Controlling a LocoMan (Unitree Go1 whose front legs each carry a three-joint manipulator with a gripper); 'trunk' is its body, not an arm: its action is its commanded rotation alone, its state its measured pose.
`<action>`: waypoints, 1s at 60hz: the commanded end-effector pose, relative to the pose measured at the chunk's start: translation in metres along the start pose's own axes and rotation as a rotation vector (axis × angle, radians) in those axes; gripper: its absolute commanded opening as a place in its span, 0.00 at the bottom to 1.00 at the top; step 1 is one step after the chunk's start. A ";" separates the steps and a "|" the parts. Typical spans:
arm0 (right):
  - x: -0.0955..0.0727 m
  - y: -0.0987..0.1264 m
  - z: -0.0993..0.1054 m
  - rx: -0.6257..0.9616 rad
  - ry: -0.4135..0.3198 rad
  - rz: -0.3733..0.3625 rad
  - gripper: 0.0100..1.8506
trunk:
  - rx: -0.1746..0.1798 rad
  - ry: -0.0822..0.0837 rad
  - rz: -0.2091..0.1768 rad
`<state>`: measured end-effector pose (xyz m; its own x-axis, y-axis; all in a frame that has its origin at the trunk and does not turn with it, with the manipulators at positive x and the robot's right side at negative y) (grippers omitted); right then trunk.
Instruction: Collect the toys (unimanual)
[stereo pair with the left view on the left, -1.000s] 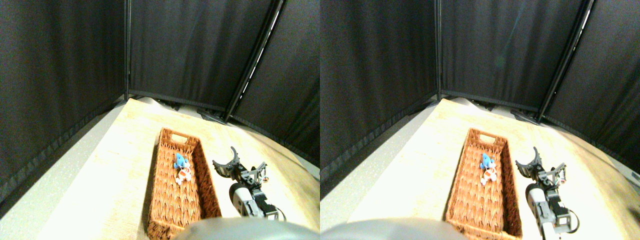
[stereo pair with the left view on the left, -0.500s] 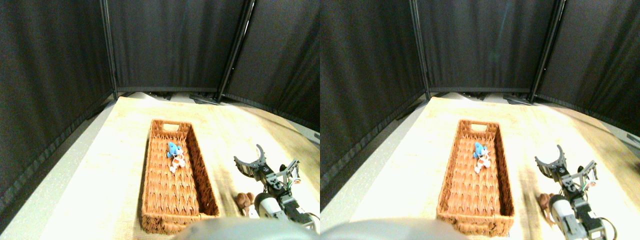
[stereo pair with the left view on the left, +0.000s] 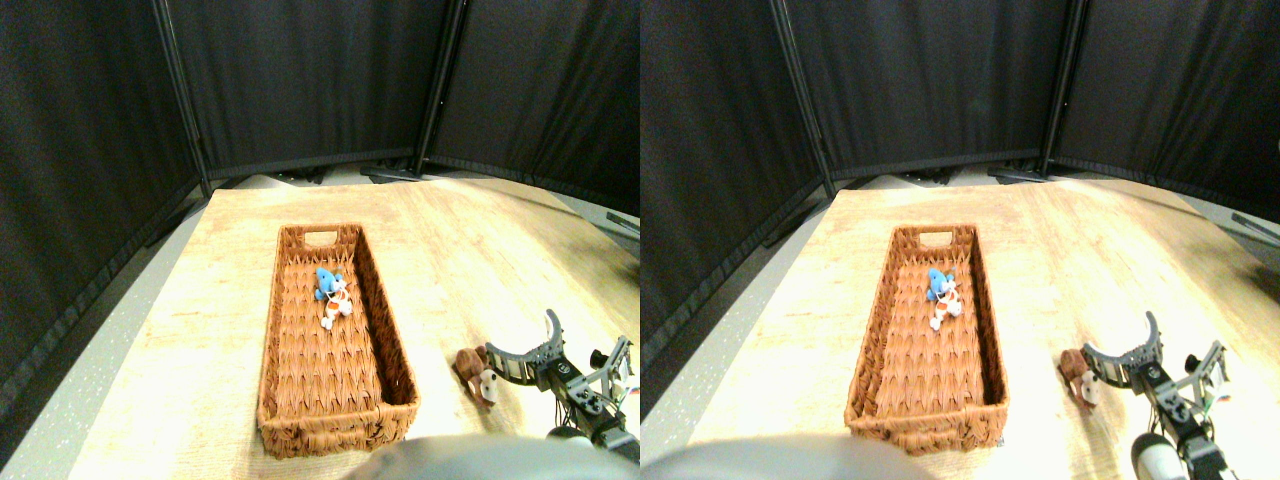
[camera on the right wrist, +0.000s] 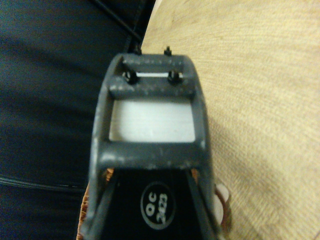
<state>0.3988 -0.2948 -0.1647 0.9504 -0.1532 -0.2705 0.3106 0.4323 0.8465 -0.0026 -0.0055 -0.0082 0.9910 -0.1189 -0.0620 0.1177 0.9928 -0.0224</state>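
The right gripper (stereo pair with the left view on the left: 578, 350), jaws spread wide, is hovering over the wooden table (stereo pair with the left view on the left: 470, 250). A brown toy (stereo pair with the left view on the left: 474, 368) is lying just beside its near jaw. The wicker basket (stereo pair with the left view on the left: 375, 330), holding a blue toy (stereo pair with the left view on the left: 325, 281) and an orange-white toy (stereo pair with the left view on the left: 334, 309), is sitting beyond.

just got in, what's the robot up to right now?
It is collecting small plush toys into the wicker basket on the wooden table. Two are in the basket: a blue toy and a white-and-orange toy touching it. The right claw is out over the table to the basket's right, jaws spread and empty. A brown toy with a white patch lies on the table beside its nearer jaw, not gripped; probably the next pick.
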 end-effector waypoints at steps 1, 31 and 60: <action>-0.005 0.007 -0.004 0.034 -0.026 0.020 0.52 | -0.025 -0.003 -0.013; -0.001 -0.010 -0.023 0.145 0.051 -0.047 0.53 | -0.062 -0.004 0.009; 0.016 -0.064 -0.043 0.282 0.046 -0.174 0.51 | -0.080 0.003 0.043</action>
<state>0.3921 -0.2823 -0.2409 0.8825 -0.1410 -0.4487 0.4652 0.1210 0.8769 -0.0039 -0.0035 -0.0052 0.9949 -0.0860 -0.0518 0.0817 0.9935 -0.0798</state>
